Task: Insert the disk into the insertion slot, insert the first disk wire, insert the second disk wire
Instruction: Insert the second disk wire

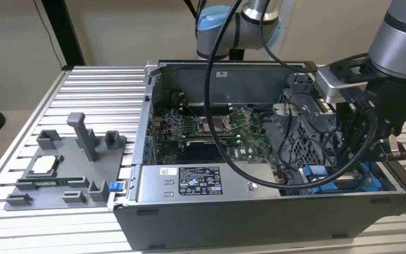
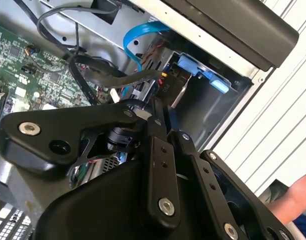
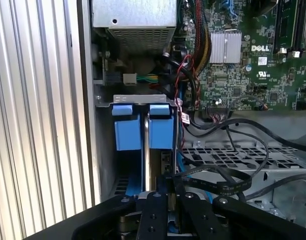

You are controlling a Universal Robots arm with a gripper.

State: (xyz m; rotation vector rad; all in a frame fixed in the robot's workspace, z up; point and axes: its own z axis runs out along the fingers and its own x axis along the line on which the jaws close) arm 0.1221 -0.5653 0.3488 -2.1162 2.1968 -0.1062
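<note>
Looking down the first wrist view, you see your black gripper (image 3: 169, 200) closed beside the silver disk in its blue plastic frame (image 3: 154, 127) edge-on. Its long axis runs straight down into the insertion slot (image 3: 228, 157).

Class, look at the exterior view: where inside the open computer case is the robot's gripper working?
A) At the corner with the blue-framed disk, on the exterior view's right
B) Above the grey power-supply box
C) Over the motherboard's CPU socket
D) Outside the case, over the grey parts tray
A: the gripper reaches down into the case's near corner on the exterior view's right, beside the blue plastic of the disk.
</note>
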